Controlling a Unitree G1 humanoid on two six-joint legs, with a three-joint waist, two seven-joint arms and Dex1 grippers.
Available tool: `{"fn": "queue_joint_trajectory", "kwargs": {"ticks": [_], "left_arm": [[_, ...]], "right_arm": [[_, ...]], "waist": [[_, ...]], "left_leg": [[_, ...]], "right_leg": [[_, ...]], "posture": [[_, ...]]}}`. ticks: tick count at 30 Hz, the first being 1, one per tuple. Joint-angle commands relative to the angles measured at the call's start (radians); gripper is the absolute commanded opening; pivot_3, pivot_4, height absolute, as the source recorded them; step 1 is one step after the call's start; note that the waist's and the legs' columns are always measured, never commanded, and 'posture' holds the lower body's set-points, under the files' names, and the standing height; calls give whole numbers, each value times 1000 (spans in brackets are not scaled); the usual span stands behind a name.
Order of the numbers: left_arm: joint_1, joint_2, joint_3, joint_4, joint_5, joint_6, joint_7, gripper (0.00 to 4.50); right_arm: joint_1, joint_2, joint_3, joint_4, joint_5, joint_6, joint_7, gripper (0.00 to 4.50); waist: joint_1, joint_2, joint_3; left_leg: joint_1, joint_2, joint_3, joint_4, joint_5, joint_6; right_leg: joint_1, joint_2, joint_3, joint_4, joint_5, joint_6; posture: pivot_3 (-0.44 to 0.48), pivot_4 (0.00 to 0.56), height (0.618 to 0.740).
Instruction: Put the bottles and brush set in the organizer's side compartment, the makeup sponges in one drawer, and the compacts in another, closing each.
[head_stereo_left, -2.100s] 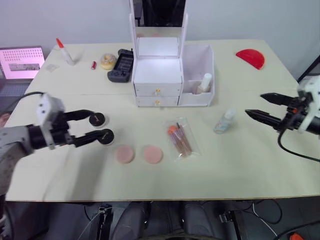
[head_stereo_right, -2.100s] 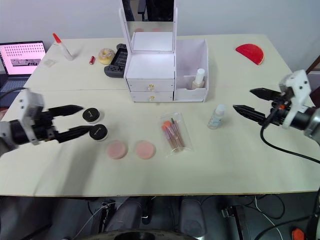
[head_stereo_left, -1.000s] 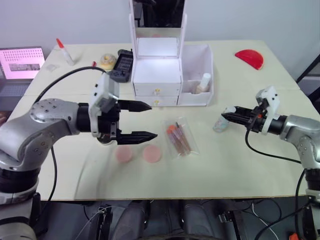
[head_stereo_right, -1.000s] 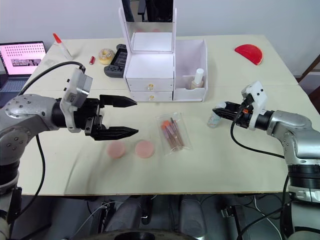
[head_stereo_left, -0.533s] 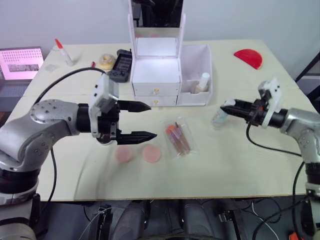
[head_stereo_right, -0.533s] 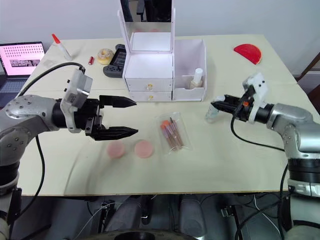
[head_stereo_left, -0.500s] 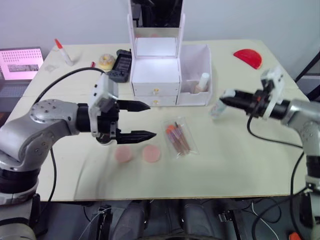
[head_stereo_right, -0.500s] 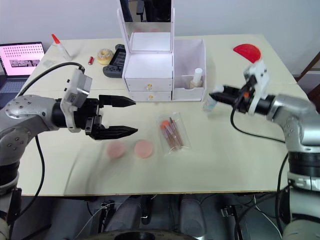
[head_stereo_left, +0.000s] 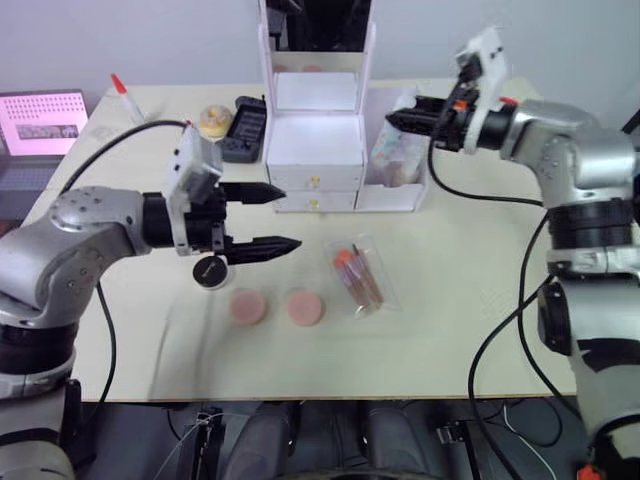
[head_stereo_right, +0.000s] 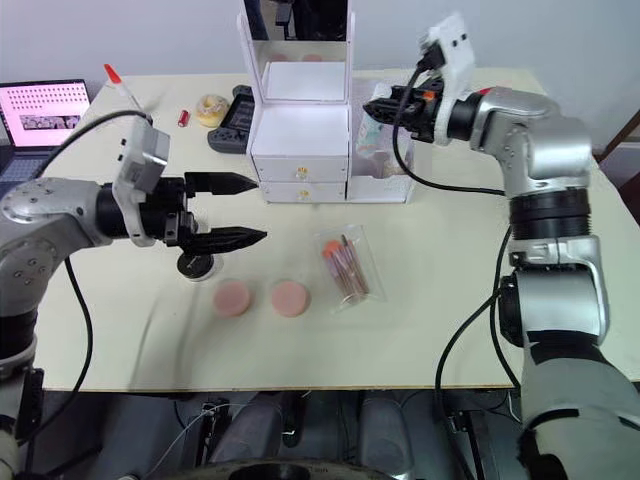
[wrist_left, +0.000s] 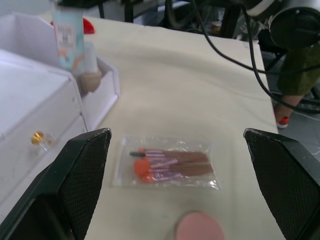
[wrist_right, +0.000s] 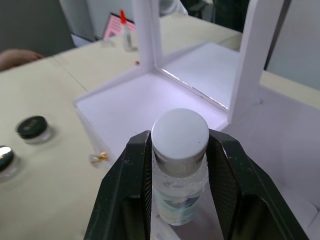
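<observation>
I see a pale cream table (head_stereo_left: 470, 340) set against a plain light grey wall (head_stereo_left: 150, 40). An open laptop (head_stereo_left: 40, 130) with a pink screen sits at its far left edge. Beneath the near edge, dark floor (head_stereo_left: 130, 440) with cables.

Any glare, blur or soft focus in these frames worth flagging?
Left eye view: the organizer's top is blown out white. Left wrist view: the brush set looks soft, and the fingers are dark masses. Right wrist view: the bottle cap is sharp, the compacts soft.
</observation>
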Motion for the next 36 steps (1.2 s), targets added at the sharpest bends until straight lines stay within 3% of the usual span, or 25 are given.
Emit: {"fn": "queue_joint_trajectory", "kwargs": {"ticks": [1,12,25,32,36], "left_arm": [[-32,1,33,-16,-11,-7,6,4500],[-62,-15,59,-17,-36,2,57,4500],[-61,-20,53,-23,-31,8,65,4500],[-58,-17,49,-17,-21,2,57,4500],[-53,-14,51,-15,-16,-1,53,4500]], "right_arm": [[-61,16,0,74,-54,-83,10,1062],[-78,112,39,296,-203,-220,-12,1062],[-57,166,31,384,-274,-295,-29,1062],[-56,145,21,302,-263,-287,13,4438],[-58,113,12,224,-256,-264,40,4438]], "waist": [[-1,0,0],[-7,0,0],[-8,0,0],[-19,0,0],[-32,0,0]], "left_leg": [[0,0,0,0,0,0],[0,0,0,0,1,-1],[0,1,-1,0,3,-5],[0,1,-2,0,3,-5],[1,1,-2,0,3,-5]], "right_leg": [[0,0,0,0,0,0],[-1,1,0,2,1,-1],[-1,2,0,3,2,-2],[-1,3,0,3,2,-2],[-2,3,0,3,2,-2]], "posture": [[0,150,738],[0,150,738],[0,150,738],[0,150,738],[0,150,738]]}}
